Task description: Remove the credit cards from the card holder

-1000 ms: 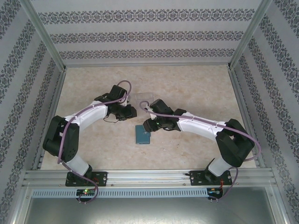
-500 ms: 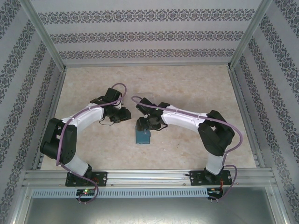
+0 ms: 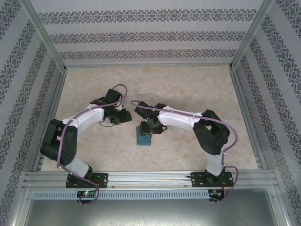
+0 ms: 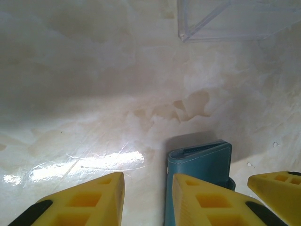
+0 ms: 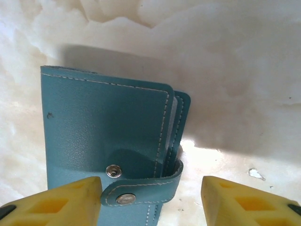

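Under spread right gripper [image 5: 151, 188]: teal card holder [image 5: 103, 122], closed but unsnapped.

Lab test cell: aluminium frame [image 3: 150, 178], patterned wallpaper panels [image 3: 150, 35], marble-look tabletop [image 3: 188, 84].

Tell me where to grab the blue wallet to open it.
Take the strap tab that wraps its open edge, coming from above at that edge. The wallet lies flat and closed, so the tab is the only loose lip; the right gripper hangs over it, jaws open.
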Controlling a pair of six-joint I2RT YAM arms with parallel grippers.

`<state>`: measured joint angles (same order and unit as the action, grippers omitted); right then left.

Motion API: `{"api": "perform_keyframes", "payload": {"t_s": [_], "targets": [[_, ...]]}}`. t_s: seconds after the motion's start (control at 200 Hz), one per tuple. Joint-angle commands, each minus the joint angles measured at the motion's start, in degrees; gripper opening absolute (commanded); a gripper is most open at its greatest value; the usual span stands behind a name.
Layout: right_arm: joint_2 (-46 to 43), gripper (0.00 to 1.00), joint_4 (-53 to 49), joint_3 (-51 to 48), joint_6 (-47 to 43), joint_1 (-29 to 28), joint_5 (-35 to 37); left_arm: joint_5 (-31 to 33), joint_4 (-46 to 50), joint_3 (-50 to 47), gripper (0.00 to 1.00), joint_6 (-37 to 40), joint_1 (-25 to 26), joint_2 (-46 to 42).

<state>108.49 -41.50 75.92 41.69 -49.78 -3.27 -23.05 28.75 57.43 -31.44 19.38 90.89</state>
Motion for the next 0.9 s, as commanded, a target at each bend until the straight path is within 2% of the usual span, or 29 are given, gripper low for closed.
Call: {"api": "perform_keyframes", "payload": {"t_s": [0.0, 0.32, 0.525, 0.894], "targets": [[-1.8, 0.55, -1.3, -1.1, 1.2, -0.5, 1.6, 0.0, 1.8, 0.2, 0.32, 1.0, -0.2, 0.0], [-4.6, 0.31, 0.4, -3.7, 1.0, 0.9, 0.9, 1.3, 3.1, 3.5, 0.33, -0.3, 2.5, 2.0], [-6.9, 0.13, 5.1, -8.2, 0.8, 3.3, -2.7, 2.9, 4.9, 5.5, 0.35, -2.2, 5.9, 3.0], [-9.6, 0.08, 20.8, -19.9, 2.8, 9.2, -13.3, 11.5, 14.9, 13.7, 0.46, -5.9, 13.4, 7.6]]}}
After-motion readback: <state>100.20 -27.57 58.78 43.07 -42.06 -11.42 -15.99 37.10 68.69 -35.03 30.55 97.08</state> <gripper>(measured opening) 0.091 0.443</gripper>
